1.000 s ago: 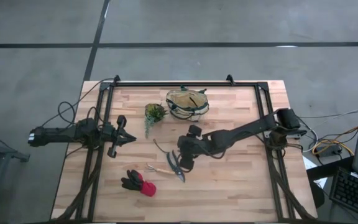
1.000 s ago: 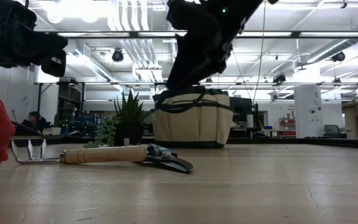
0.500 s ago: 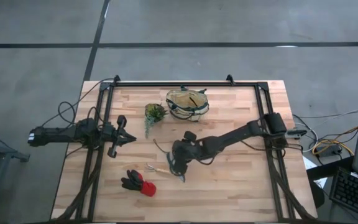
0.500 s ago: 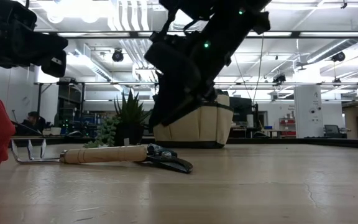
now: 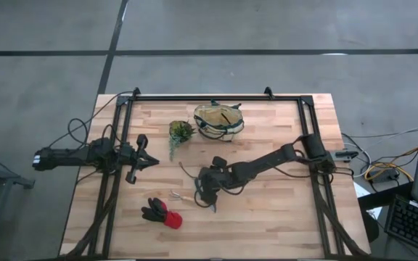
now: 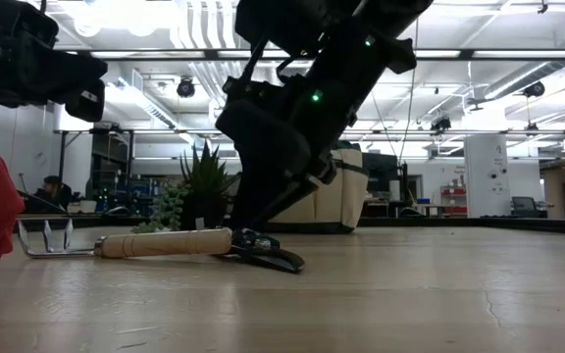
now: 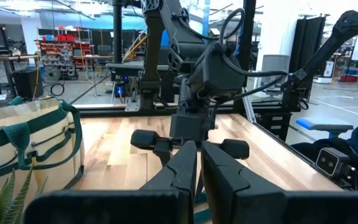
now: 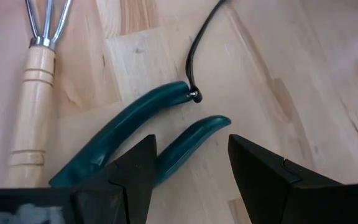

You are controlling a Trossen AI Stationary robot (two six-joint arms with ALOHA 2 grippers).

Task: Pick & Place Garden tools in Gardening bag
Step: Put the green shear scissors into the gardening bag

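A: What lies under the right gripper (image 8: 188, 171)?
B: Smooth teal-handled shears (image 8: 138, 146) on the pale plank table (image 5: 267, 210), a black cord at one handle, beside a wooden-handled rake (image 8: 33, 93); fingers spread over the handles, not touching.
A: And the left gripper (image 5: 145, 161)?
B: Pressed together, waiting at the table's left edge. The tan fabric bag (image 5: 218, 120) stands at the far edge

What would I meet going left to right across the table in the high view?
Left gripper, waiting with fingers shut → gloves → potted plant → right gripper, open low over the pruning shears → gardening bag.
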